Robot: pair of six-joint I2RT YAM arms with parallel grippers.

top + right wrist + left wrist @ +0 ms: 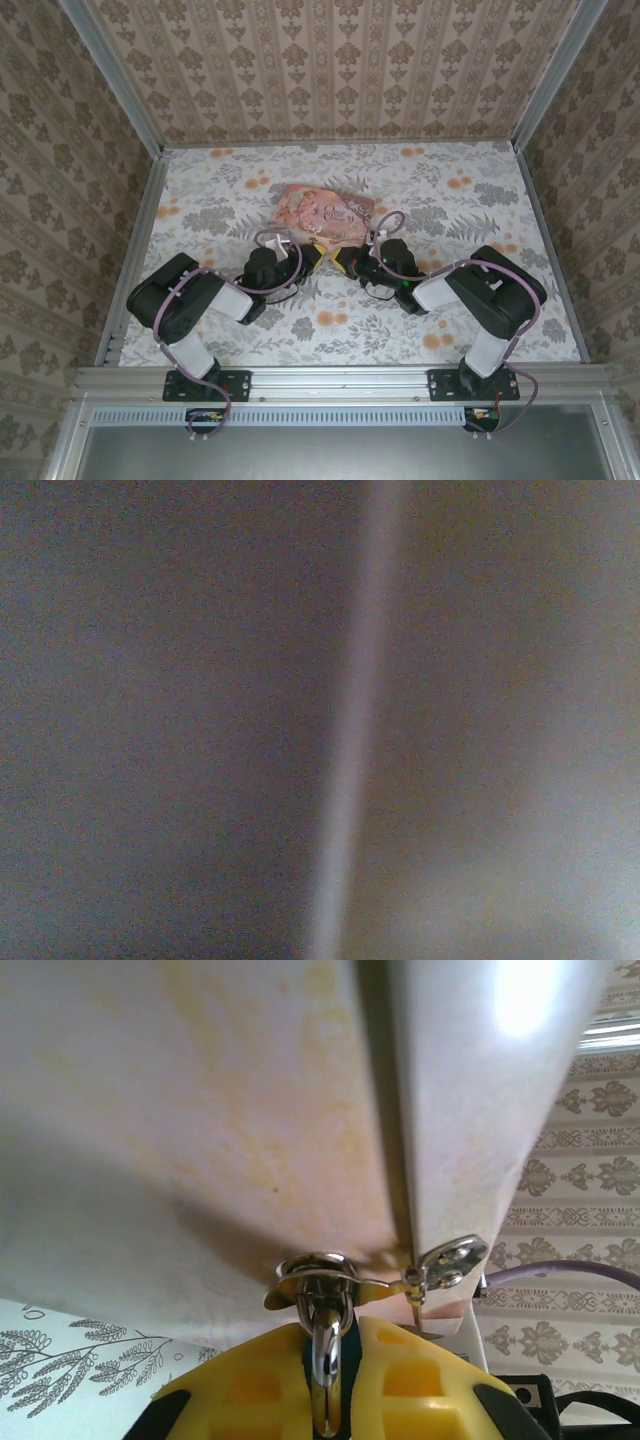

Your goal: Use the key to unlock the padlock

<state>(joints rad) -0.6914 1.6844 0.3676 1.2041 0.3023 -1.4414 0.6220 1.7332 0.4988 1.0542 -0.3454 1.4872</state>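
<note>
Slippage risk: left claw (330, 1350) clamped tight on padlock (323, 1310), lower centre of left wrist view, shackle through hasp (450, 1260) of pink tin (200, 1110). Tin sliding on counter (450, 330) could twist lock free. Right claw (347, 262) closed, centre of top view; whether it holds key, cannot tell. Misaligned insertion possible.

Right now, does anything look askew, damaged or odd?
The pink tin lies skewed to the table edges, left gripper and right gripper crowded at its near side, the left clamping the padlock at its clasp. Nothing looks spilled or broken; the right wrist view is too blurred to judge.
</note>
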